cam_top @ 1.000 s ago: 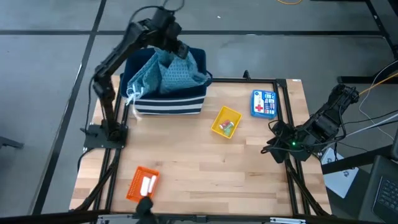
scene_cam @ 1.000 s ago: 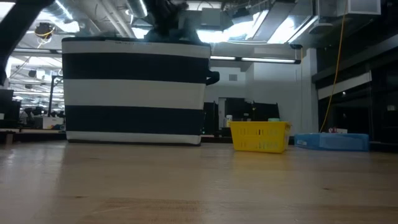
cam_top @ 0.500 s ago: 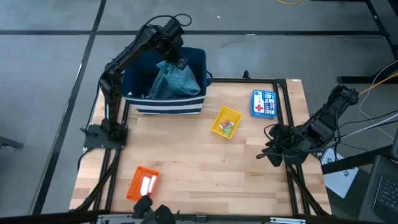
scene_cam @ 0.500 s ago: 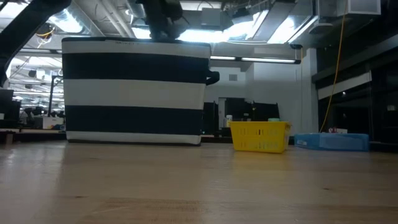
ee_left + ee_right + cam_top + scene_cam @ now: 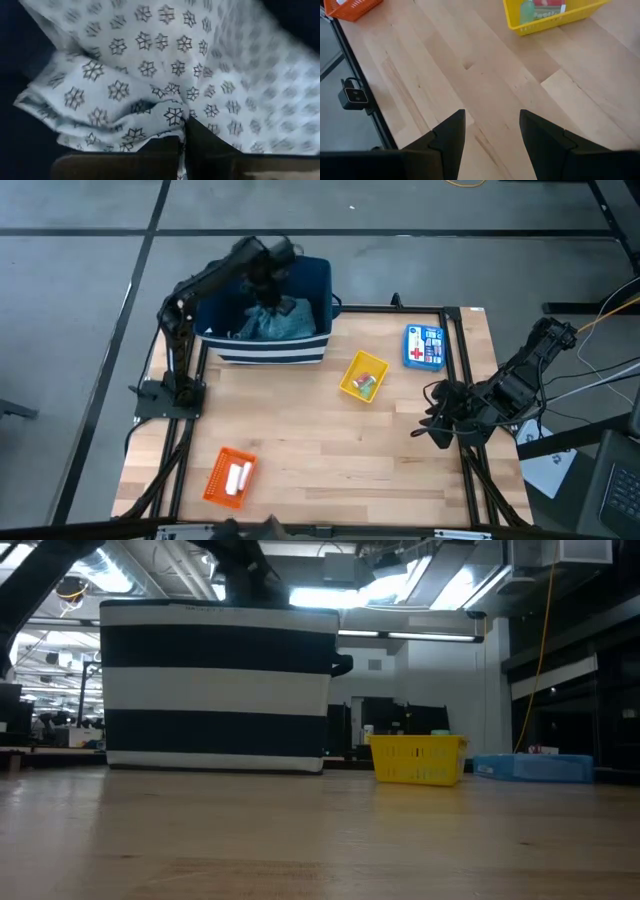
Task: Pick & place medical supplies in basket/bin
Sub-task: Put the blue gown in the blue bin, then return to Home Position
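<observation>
Cloth (image 5: pixel 272 325) sits inside striped bin (image 5: pixel 265 352), clenched by left claw (image 5: pixel 268 292).

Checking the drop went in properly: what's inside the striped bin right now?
The striped bin holds the teal patterned cloth, with the left gripper shut on it. Anything beneath the cloth is covered.

A lab: exposed ceiling ducts (image 5: pixel 150 560), strip lights (image 5: pixel 400 636), monitors (image 5: pixel 400 720) behind the table (image 5: pixel 320 840).

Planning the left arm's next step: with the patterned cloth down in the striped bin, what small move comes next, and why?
Probably open the left tool and let go: the teal-blue patterned cloth already lies inside the navy-and-white striped fabric bin, and the wrist view shows cloth pinched between the fingers.
</observation>
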Controlling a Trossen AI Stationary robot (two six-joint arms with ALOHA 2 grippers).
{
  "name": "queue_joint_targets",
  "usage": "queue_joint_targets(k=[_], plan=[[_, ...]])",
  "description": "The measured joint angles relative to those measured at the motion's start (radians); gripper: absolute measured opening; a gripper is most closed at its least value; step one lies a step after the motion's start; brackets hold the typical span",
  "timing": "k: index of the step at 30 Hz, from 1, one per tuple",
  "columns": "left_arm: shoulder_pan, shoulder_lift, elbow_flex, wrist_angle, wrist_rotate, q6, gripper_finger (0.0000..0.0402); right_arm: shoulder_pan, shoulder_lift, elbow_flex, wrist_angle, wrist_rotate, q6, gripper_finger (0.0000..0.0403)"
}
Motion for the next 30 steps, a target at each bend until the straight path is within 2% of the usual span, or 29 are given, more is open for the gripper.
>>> queue_joint_targets(k=[3, 6, 11, 15, 20, 26, 30], plan=[[-0.045, -0.039, -0.160, 0.084, 0.016, -0.009, 0.0002, 0.000, 0.000, 0.000, 0.001, 0.009, 0.000, 0.0189], [-0.096, -0.099, -0.323, 0.319, 0.043, -0.067, 0.0002, 0.000, 0.000, 0.000, 0.001, 0.023, -0.006, 0.0189], [-0.151, -0.236, -0.595, 0.774, 0.091, -0.251, 0.0002, 0.000, 0.000, 0.000, 0.001, 0.033, -0.010, 0.0189], [-0.179, -0.340, -0.755, 0.990, 0.079, -0.371, 0.0005, 0.000, 0.000, 0.000, 0.002, 0.033, -0.014, 0.0189], [-0.197, -0.474, -0.835, 1.064, 0.072, -0.432, 0.0040, 0.000, 0.000, 0.000, 0.002, 0.053, -0.018, 0.0189], [-0.212, -0.606, -0.839, 1.072, 0.063, -0.458, 0.0123, -0.001, 0.000, 0.000, 0.001, 0.070, -0.033, 0.0189], [-0.242, -0.677, -0.839, 1.112, -0.018, -0.469, 0.0173, -0.001, 0.000, 0.000, 0.001, 0.080, -0.033, 0.0189]])
